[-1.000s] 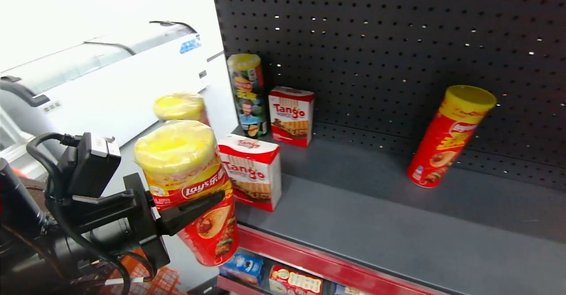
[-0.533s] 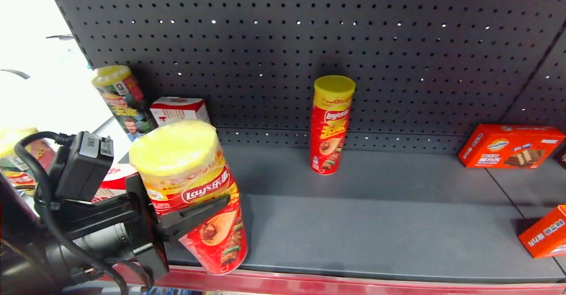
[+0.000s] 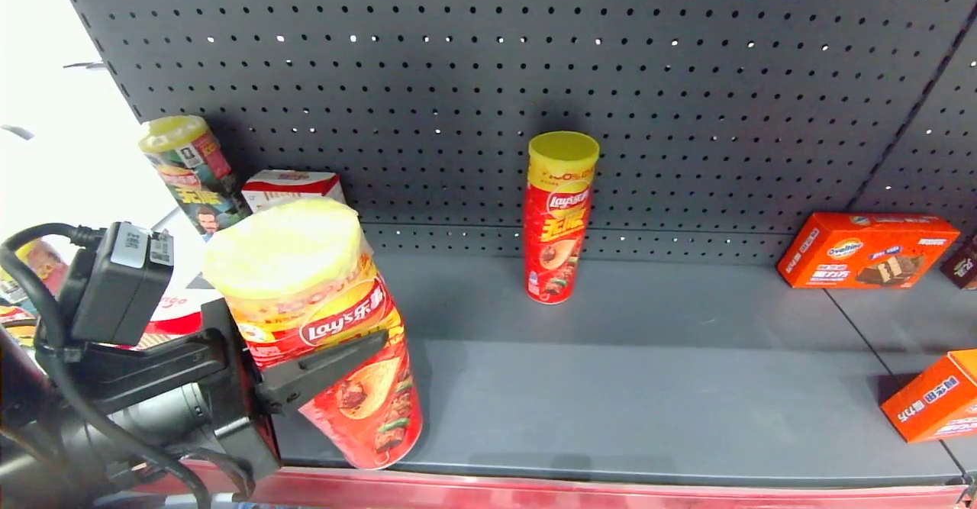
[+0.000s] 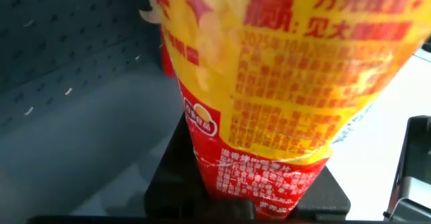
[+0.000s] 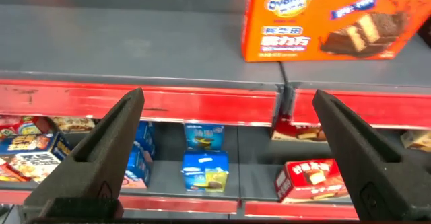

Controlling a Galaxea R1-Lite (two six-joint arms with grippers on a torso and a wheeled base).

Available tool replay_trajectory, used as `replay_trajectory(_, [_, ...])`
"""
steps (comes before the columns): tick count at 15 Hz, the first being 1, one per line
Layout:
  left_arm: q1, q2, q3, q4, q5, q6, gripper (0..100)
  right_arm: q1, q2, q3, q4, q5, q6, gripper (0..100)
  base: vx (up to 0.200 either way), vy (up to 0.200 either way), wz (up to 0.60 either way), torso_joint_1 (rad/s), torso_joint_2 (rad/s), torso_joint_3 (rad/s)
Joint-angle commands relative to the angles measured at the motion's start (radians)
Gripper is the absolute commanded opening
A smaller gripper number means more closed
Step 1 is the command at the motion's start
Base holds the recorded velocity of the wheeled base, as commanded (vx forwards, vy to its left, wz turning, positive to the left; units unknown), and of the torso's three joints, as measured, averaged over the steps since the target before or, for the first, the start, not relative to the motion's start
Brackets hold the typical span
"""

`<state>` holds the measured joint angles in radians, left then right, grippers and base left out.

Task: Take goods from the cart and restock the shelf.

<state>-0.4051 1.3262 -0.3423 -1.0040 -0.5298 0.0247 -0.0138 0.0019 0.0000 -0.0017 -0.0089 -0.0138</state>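
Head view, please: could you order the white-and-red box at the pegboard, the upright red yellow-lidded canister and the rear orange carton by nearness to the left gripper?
1. White-and-red box, back left, behind the left gripper.
2. Upright red canister, back centre.
3. Orange carton, back right.

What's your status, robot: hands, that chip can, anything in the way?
Left gripper shut on tilted chip can, at front of shelf. Right gripper open, empty. Second chip can upright at back, orange boxes right; neither blocking.

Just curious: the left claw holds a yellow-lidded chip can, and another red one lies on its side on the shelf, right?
No: the head view shows the other red can standing upright. The left claw does hold a chip can.
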Motion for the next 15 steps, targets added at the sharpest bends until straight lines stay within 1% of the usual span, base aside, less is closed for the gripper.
replay_trajectory(1, [0.000, -0.001, 0.000, 0.002, 0.001, 0.000, 0, 0.000, 0.001, 0.000, 0.000, 0.000, 0.000, 100, 0.000, 0.000, 0.00, 0.000, 0.00, 0.000])
replay_trajectory(6, [0.000, -0.001, 0.008, 0.002, 0.001, 0.000, 0, 0.000, 0.001, 0.000, 0.000, 0.000, 0.000, 100, 0.000, 0.000, 0.00, 0.000, 0.00, 0.000])
replay_trajectory(7, [0.000, -0.001, 0.008, 0.002, 0.001, 0.000, 0, 0.000, 0.001, 0.000, 0.000, 0.000, 0.000, 100, 0.000, 0.000, -0.60, 0.007, 0.01, -0.002])
replay_trajectory(15, [-0.003, 0.001, 0.008, -0.002, -0.009, 0.004, 0, -0.002, 0.000, -0.003, 0.005, 0.004, -0.011, 100, 0.000, 0.000, 0.00, 0.000, 0.00, 0.000])
